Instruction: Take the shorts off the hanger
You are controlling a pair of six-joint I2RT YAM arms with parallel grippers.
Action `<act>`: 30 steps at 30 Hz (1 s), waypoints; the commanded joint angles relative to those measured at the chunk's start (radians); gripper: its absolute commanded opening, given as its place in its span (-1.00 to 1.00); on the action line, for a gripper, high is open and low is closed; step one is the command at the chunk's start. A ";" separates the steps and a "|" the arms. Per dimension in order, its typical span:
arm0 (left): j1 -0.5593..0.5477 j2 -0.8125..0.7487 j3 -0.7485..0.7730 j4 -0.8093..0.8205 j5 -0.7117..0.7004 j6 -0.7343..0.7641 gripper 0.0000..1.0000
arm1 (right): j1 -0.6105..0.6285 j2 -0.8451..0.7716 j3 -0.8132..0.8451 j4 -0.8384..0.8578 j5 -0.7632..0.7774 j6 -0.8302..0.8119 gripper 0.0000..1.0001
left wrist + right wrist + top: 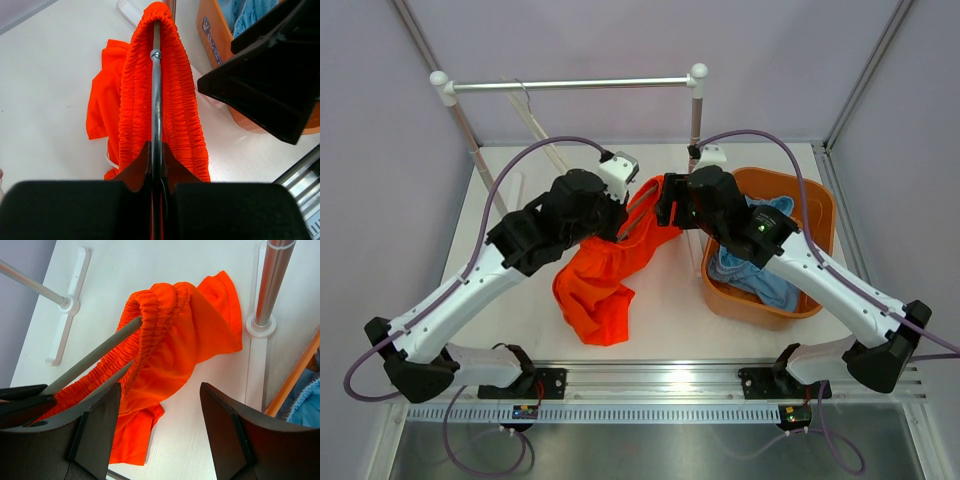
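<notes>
1. Now the left gripper (156, 152) pinches the hanger (156, 85) shut; the orange shorts (177, 120) drape over it.
2. The right gripper (160, 395) gapes empty beside them; a shallow grab could slip or tug the hanger loose.

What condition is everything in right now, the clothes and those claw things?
orange shorts: waistband around the hanger bar, legs on the table
hanger bar: clamped by the left gripper
blue shorts: lying in the basket
left gripper: jaws shut on the hanger bar
right gripper: jaws open, empty
</notes>
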 commanded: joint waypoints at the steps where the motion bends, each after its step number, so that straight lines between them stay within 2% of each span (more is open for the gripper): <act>1: -0.008 -0.057 0.006 0.096 0.005 -0.001 -1.00 | 0.012 0.022 0.055 0.016 0.033 0.022 0.45; 7: -0.012 -0.083 -0.003 0.081 0.015 0.007 -1.00 | 0.012 0.056 0.075 0.019 0.060 0.037 0.44; 14: -0.015 -0.112 -0.032 0.060 0.051 0.008 -1.00 | 0.013 0.076 0.096 0.022 0.091 0.045 0.20; 21: -0.023 -0.152 -0.072 0.040 0.088 0.007 -1.00 | 0.012 0.084 0.104 0.036 0.119 0.043 -0.31; 25: -0.031 -0.186 -0.084 0.035 0.096 0.005 -1.00 | 0.012 0.093 0.112 0.036 0.135 0.040 -0.77; 29: -0.031 -0.224 -0.098 0.015 0.091 0.005 -1.00 | 0.010 0.117 0.151 -0.011 0.212 0.032 -1.00; 30: -0.031 -0.232 -0.106 0.012 0.091 0.007 -1.00 | 0.010 0.119 0.158 -0.022 0.226 0.025 -1.00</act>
